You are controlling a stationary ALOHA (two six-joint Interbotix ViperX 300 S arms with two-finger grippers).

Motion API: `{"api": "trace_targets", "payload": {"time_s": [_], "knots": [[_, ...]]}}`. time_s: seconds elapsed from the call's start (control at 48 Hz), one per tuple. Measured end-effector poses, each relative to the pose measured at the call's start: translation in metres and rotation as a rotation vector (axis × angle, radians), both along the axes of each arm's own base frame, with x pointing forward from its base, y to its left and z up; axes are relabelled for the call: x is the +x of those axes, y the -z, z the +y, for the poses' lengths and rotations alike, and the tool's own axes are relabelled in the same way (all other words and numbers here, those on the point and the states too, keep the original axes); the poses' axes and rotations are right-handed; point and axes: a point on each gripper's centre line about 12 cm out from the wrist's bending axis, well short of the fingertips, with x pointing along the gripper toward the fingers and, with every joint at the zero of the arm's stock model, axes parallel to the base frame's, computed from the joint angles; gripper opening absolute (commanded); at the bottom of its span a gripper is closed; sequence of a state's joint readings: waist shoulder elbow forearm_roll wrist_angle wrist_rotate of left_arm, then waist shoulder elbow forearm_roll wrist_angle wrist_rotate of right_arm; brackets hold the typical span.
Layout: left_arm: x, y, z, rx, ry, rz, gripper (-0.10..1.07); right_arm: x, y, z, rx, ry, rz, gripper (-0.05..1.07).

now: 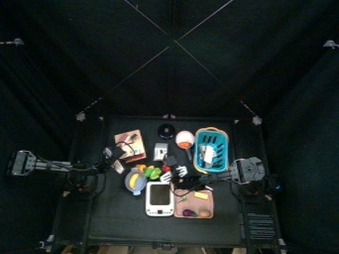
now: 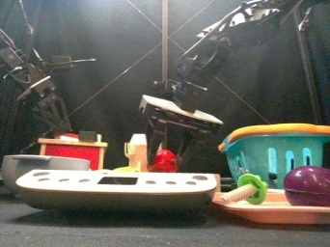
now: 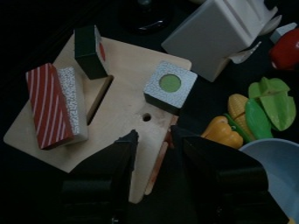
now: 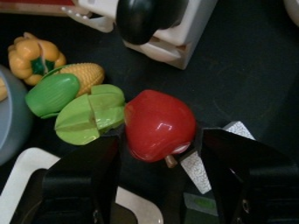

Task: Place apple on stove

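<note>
Left hand (image 3: 152,144) hangs over a wooden cutting board (image 3: 111,101), its jaws nearly together with only a thin gap, and nothing is held between them. On that board lie a red-and-white striped block (image 3: 52,105), a dark green block (image 3: 87,45) and a white cube with a green dot (image 3: 170,86); all sit close to the board's edges. Right hand (image 4: 158,162) stands spread wide with the apple (image 4: 160,124) between its jaws; whether the pads actually press it cannot be told. Just beside the apple lie a split green fruit (image 4: 90,118), a yellow-orange pepper (image 4: 49,94) and a corn cob (image 4: 79,75), so little free room is left there. In the front view the stove (image 2: 116,188) lies low on the desk (image 2: 154,227), with the apple behind it, half hidden. To the right, the blue basket (image 2: 277,154) is cut off by the picture's edge.
</note>
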State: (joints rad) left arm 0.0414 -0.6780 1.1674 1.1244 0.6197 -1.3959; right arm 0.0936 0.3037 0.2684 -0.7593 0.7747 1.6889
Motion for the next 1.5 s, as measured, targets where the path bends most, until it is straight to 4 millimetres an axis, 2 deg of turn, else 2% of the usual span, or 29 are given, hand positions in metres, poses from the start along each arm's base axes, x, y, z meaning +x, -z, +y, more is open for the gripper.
{"api": "trace_targets", "payload": {"time_s": [0.042, 0.167, 0.208, 0.333, 0.375, 0.438, 0.479, 0.542, 0.625, 0.667, 0.75, 0.792, 0.854, 1.0, 1.083, 1.312, 1.5], "knots": [[0.0, 0.0, 0.0, -0.001, -0.001, 0.0, 0.77, -0.001, -0.003, 0.003, 0.019, -0.012, 0.011, 0.76], [-0.001, 0.002, -0.001, -0.02, -0.011, 0.002, 0.77, 0.0, -0.05, 0.018, 0.119, -0.053, -0.048, 0.76], [-0.001, 0.002, -0.001, -0.02, -0.011, 0.001, 0.77, -0.001, -0.058, 0.023, 0.181, -0.024, -0.064, 0.76], [-0.001, 0.002, -0.001, -0.02, -0.01, 0.004, 0.77, -0.003, -0.089, 0.038, 0.463, 0.047, -0.107, 0.76], [-0.001, 0.002, -0.001, -0.02, -0.01, 0.004, 0.77, -0.001, -0.093, 0.038, 0.527, 0.056, -0.11, 0.76], [-0.001, 0.002, -0.001, -0.02, -0.008, 0.002, 0.77, 0.006, -0.102, 0.034, 0.722, 0.11, -0.126, 0.76], [-0.001, 0.002, -0.001, -0.02, -0.006, 0.0, 0.77, 0.017, -0.1, 0.028, 0.864, 0.158, -0.11, 0.76], [-0.001, 0.002, -0.002, -0.02, -0.002, 0.003, 0.77, 0.027, -0.099, 0.019, 0.973, 0.221, -0.053, 0.76], [0.0, 0.003, -0.004, -0.026, 0.006, 0.004, 0.77, 0.03, -0.079, 0.021, 1.053, 0.337, 0.2, 0.76], [-0.001, 0.004, -0.004, -0.026, 0.006, 0.007, 0.77, 0.032, -0.073, 0.022, 1.064, 0.351, 0.268, 0.76], [-0.001, 0.004, -0.004, -0.025, 0.008, 0.009, 0.77, 0.05, -0.064, 0.022, 1.099, 0.335, 0.295, 0.76], [-0.001, 0.004, -0.004, -0.025, 0.008, 0.009, 0.77, 0.056, -0.054, 0.022, 1.121, 0.345, 0.313, 0.76], [-0.001, 0.004, -0.004, -0.024, 0.009, 0.01, 0.77, 0.06, -0.05, 0.017, 1.136, 0.352, 0.315, 0.76], [-0.002, 0.005, -0.004, -0.024, 0.009, 0.012, 0.77, 0.06, -0.043, 0.004, 1.123, 0.375, 0.314, 0.76], [-0.002, 0.006, -0.005, -0.024, 0.011, 0.015, 0.77, 0.061, -0.033, 0.003, 1.109, 0.386, 0.333, 0.76], [-0.003, 0.006, -0.005, -0.024, 0.011, 0.016, 0.77, 0.059, -0.025, 0.0, 1.079, 0.377, 0.362, 0.77], [-0.003, 0.006, -0.005, -0.024, 0.011, 0.016, 0.77, 0.06, -0.025, -0.001, 1.065, 0.369, 0.359, 1.04]]}}
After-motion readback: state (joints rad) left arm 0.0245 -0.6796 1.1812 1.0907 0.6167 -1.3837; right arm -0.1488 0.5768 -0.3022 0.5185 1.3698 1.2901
